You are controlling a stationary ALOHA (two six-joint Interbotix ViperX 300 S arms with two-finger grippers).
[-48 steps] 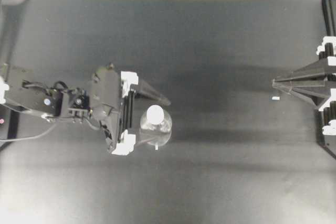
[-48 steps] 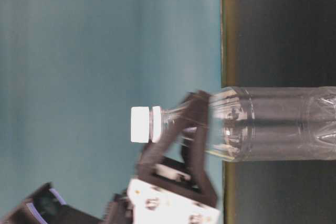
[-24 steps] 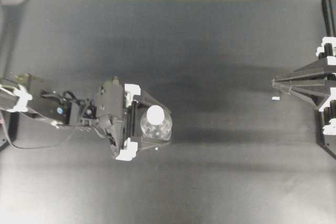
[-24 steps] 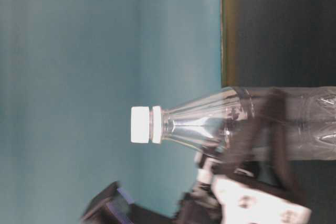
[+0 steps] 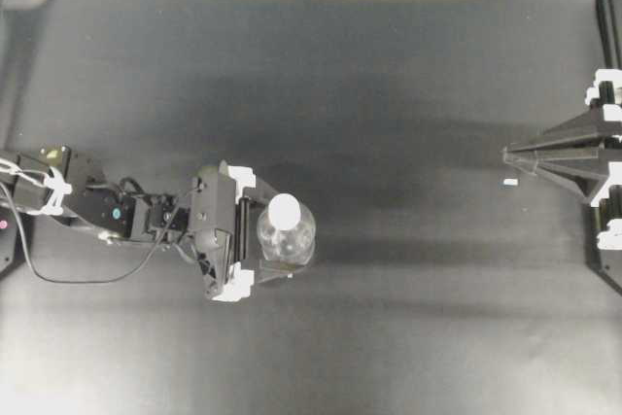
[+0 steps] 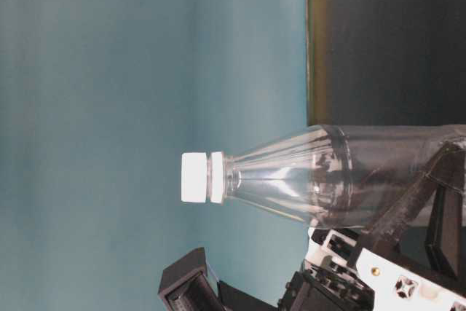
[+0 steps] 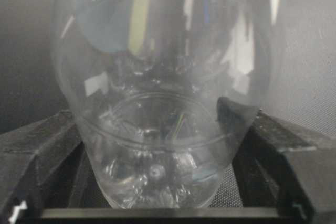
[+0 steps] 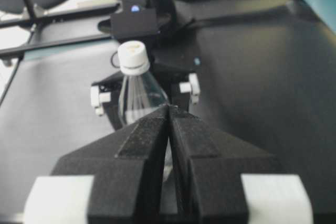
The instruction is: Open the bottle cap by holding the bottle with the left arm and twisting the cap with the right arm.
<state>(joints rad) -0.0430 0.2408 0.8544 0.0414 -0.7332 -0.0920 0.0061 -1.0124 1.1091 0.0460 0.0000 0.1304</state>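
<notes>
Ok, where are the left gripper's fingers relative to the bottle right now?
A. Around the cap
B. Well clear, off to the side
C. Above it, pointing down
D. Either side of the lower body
D: in the left wrist view the black fingers flank the lower body of the bottle, far from the cap.

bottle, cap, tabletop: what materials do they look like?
Bottle: clear, glossy, probably thin plastic; you see through it, with bright glare and moulded ridges. Cap: opaque white, likely plastic, with a faintly ribbed side. Tabletop: dark, matte; no sharp reflections, material unclear.
</notes>
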